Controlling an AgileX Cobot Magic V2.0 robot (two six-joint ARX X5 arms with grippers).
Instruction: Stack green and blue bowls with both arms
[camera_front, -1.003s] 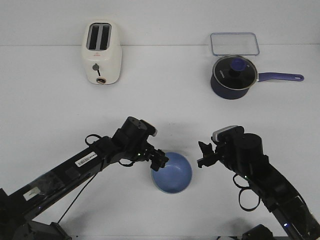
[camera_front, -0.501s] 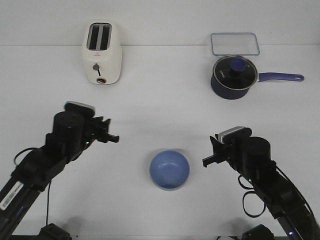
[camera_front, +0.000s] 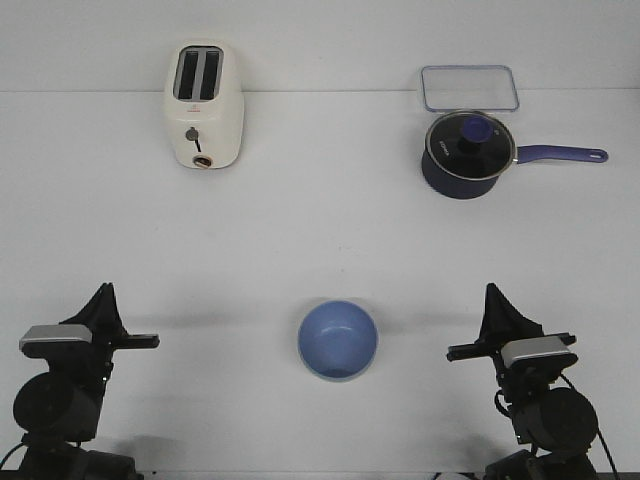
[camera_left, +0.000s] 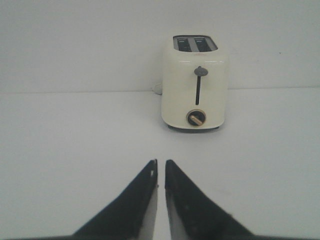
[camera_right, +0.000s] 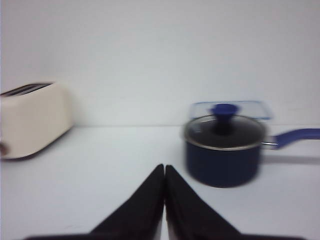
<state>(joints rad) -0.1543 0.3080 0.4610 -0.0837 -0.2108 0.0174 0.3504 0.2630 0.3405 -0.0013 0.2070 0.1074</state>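
Note:
The periwinkle blue bowl (camera_front: 338, 340) sits upright on the white table at the front centre, nothing touching it. The mint green bowl does not show as a separate thing in any view. My left gripper (camera_front: 104, 290) is drawn back at the front left corner, well left of the bowl. In the left wrist view (camera_left: 160, 162) its jaws are shut and empty, with only a hairline gap. My right gripper (camera_front: 494, 290) is drawn back at the front right corner, well right of the bowl. In the right wrist view (camera_right: 164, 166) its jaws are shut and empty.
A cream toaster (camera_front: 203, 105) stands at the back left and also shows in the left wrist view (camera_left: 195, 90). A dark navy saucepan (camera_front: 468, 152) with a glass lid stands at the back right, its handle pointing right. A clear lidded container (camera_front: 469, 87) lies behind it.
The left gripper was at the bowl's left rim and has pulled back to the front left corner. The right arm has pulled back to the front right corner. The bowl has stayed in place.

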